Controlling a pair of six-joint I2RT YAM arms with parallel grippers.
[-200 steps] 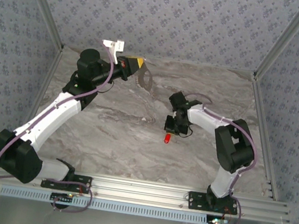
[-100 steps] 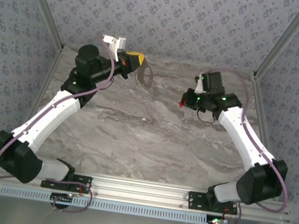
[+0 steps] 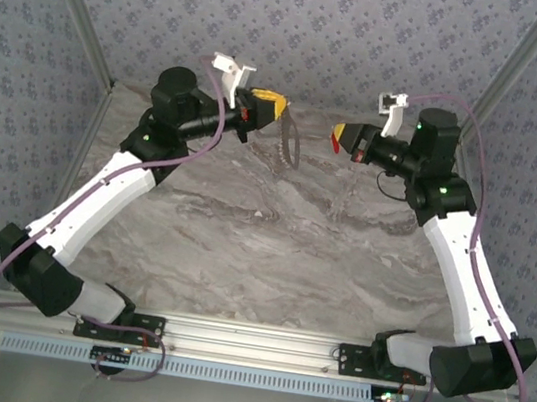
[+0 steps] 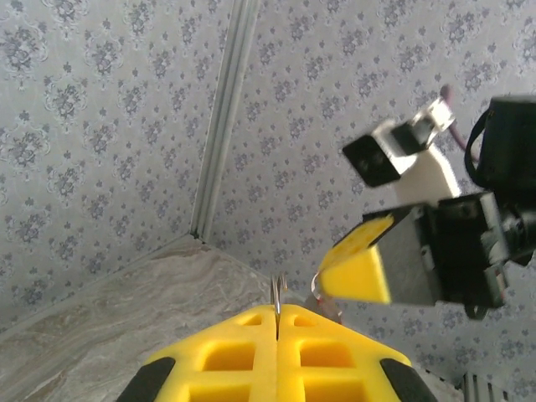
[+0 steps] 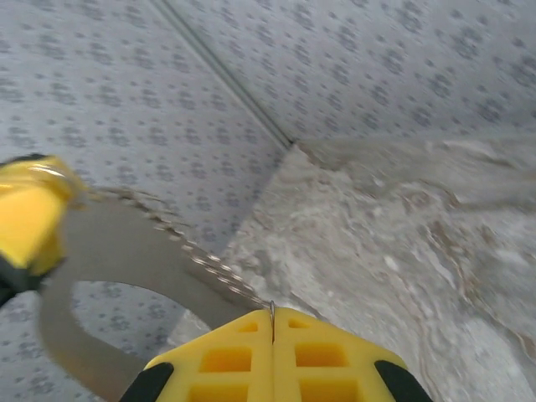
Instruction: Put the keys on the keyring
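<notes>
Both arms are raised above the marble desk (image 3: 244,228), near the back wall, and their tips point toward each other with a clear gap between them. The left tool (image 3: 274,107) is clenched, and the keyring (image 3: 294,150) hangs down from its yellow fingers as a thin grey loop above the far part of the desk. In the left wrist view the two yellow fingers of this tool (image 4: 277,322) are pressed together, and a thin piece of metal wire stands up from the seam between them. The right tool (image 3: 339,136) is also clenched, and the small red key (image 3: 335,139) sits at its very tip, on the side that faces the keyring but apart from it. In the right wrist view the fingers of the right tool (image 5: 272,331) are closed with no gap. The keyring (image 5: 126,243) appears there as a blurred grey curve just in front of them, running up to the left tool (image 5: 25,213).
</notes>
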